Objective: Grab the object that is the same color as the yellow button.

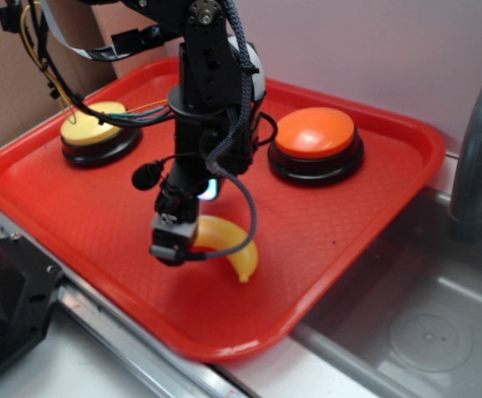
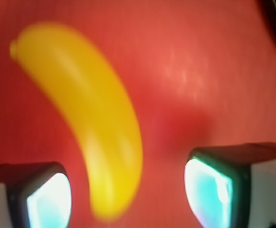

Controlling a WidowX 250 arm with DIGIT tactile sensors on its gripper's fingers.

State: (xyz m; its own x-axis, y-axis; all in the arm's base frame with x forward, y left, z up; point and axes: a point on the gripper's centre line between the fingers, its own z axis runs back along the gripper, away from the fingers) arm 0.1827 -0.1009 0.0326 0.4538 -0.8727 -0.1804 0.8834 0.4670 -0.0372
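red tray [image 1: 348, 215] | gripper [image 2: 128, 194] low over banana [image 2: 95, 123], jaws apart, one end between them | not grabbed yet; closing and lifting remain | yellow button [image 1: 95, 124] untouched

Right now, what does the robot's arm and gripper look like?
The arm is black and boxy, with a braided dark cable looping down beside it and yellow wires near its base. The gripper has two dark fingers with rounded, glowing cyan-white pads.

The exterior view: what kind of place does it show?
Probably a toy kitchen sink set used as a robot workspace: a grey sink basin with a faucet, and a red tray holding push buttons beside it.
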